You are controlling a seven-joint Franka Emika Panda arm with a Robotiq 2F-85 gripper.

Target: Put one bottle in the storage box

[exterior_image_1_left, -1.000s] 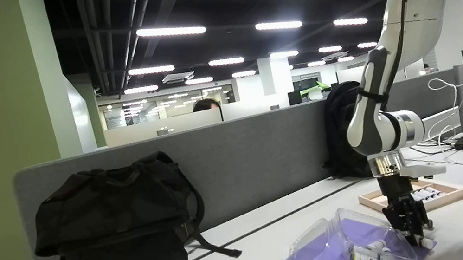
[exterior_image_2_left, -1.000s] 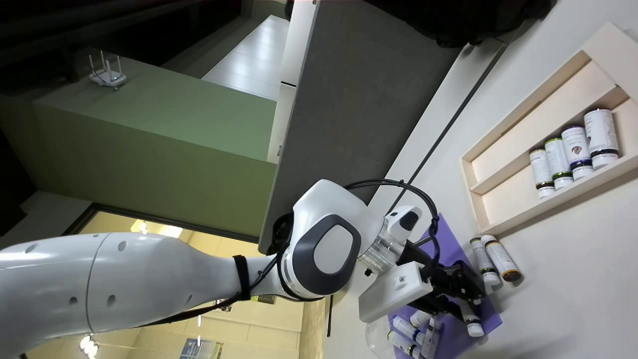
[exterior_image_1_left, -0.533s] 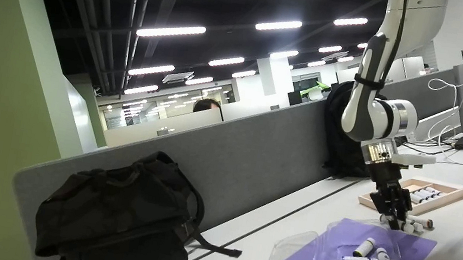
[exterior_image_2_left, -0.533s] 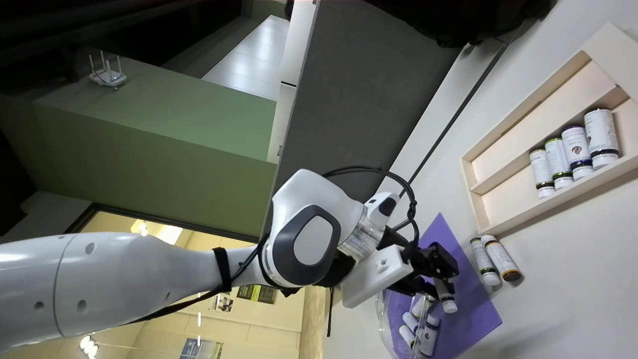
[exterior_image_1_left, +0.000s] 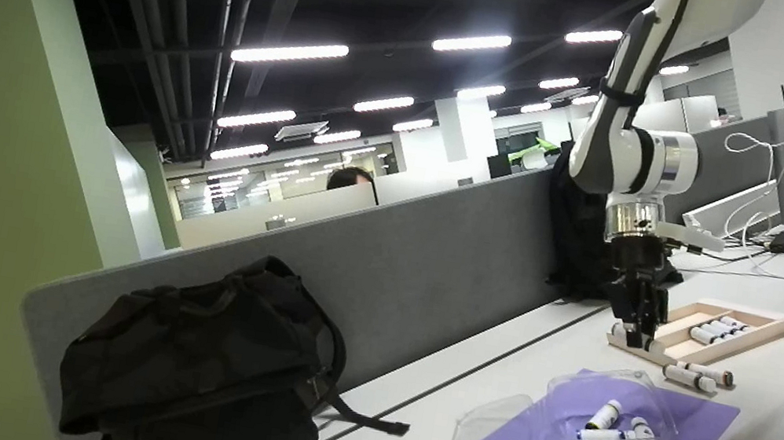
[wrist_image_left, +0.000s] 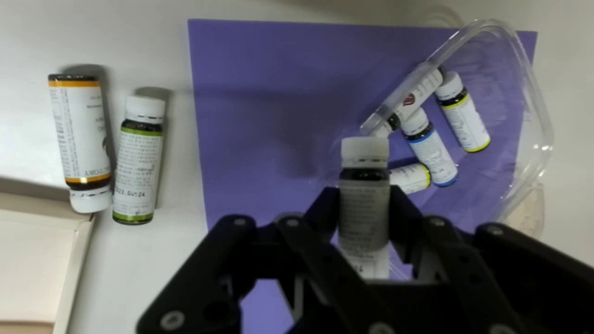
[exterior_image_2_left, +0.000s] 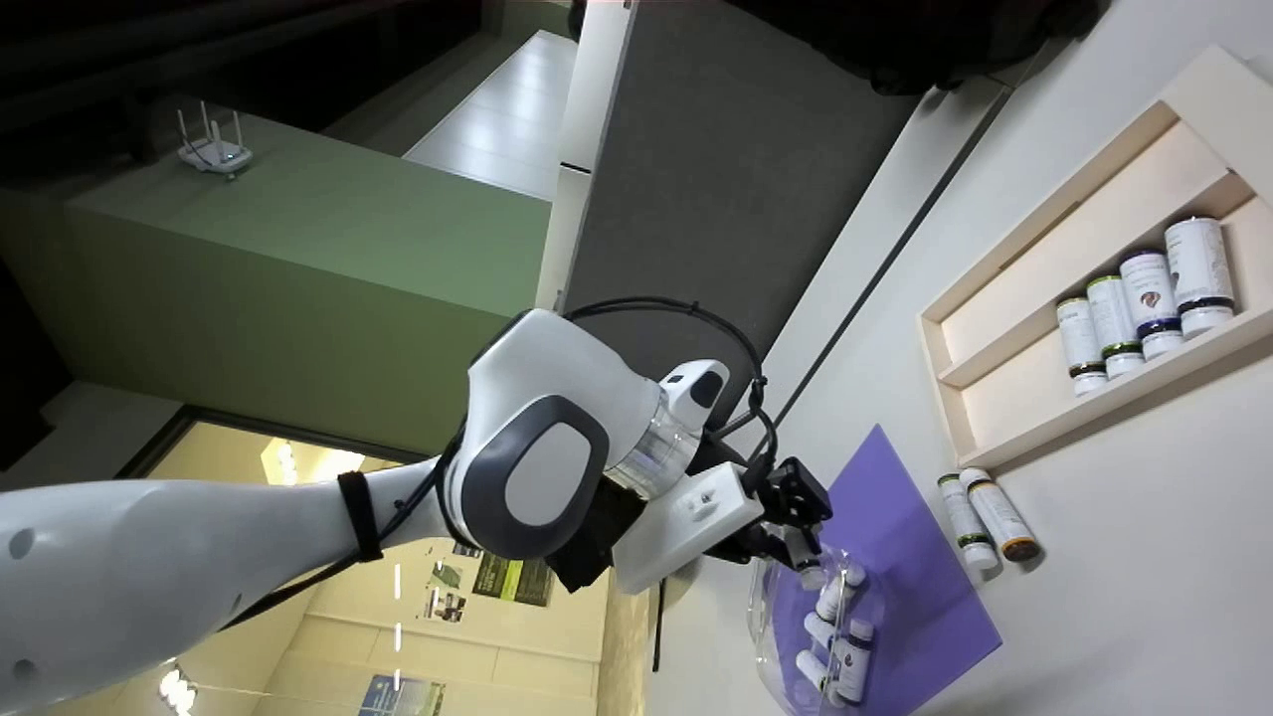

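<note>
Wrist view: jaws clamp a white-capped, white-labelled cylindrical bottle, right of centre; a green-banded bottle, left, shows "24."

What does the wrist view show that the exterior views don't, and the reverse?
Only the wrist view: date-like print on the white-labelled, green-banded bottle.
Only the exterior views: four white-labelled bottles lying in the light wooden rectangular storage box, the white robot arm and the grey partition.
Shared: the black gripper holding a white-capped bottle, the purple rectangular mat, the clear plastic container and a corner of the storage box.
</note>
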